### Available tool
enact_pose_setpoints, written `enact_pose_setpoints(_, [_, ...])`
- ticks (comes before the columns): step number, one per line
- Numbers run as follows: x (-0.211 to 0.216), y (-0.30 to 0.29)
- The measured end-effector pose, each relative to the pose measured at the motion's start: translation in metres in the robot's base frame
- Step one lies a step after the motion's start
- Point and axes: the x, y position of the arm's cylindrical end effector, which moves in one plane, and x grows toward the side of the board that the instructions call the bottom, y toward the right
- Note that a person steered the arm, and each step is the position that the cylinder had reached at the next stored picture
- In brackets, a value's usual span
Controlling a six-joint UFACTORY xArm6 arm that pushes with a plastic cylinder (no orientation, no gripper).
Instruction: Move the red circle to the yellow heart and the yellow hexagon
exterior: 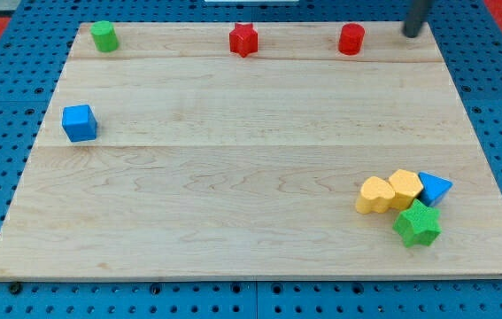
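- Pale wood is forming the counter point(233, 177), a light maple board that is lying on a blue pegboard point(3, 292).
- My tip point(408, 35) is showing at the view's top right as the lower end of a dark rod, and it is sitting at the counter's far edge.
- There is no gripper on this arm, so nothing is spreading, pressing together or pinching; the rod is simply ending in the tip.
- The red circle point(351, 39) is standing near the counter's top edge, at about 9 o'clock from my tip and a little apart from it; the two are not touching.
- The yellow heart point(375, 195) and the yellow hexagon point(404, 188) are sitting side by side and touching at the counter's lower right, well apart from the red circle, at roughly 6 o'clock from it.
- A blue triangle point(434, 188) is lying just at 3 o'clock of the yellow hexagon, touching it or nearly so.
- A green star point(417, 223) is resting at about 5 o'clock of the yellow hexagon, close against the cluster.
- A red star point(243, 39) is standing on the top edge at 9 o'clock from the red circle, well apart from it.
- A green block point(104, 36), its shape hard to make out, is sitting at the top left corner.
- A blue cube point(79, 122) is lying alone near the left edge.
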Motion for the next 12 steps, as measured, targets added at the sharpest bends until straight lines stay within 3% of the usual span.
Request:
enact_pose_setpoints(1, [0.002,-0.105])
enact_pose_setpoints(2, [0.046,-0.167])
enact_pose_setpoints(4, [0.042,-0.201])
enact_pose_setpoints(5, [0.049,-0.279])
enact_pose_setpoints(6, [0.107,-0.258])
enact_pose_setpoints(8, [0.066,-0.271])
enact_pose_setpoints(9, [0.082,-0.229])
enact_pose_setpoints(10, [0.126,-0.189])
enact_pose_setpoints(12, [0.085,-0.171])
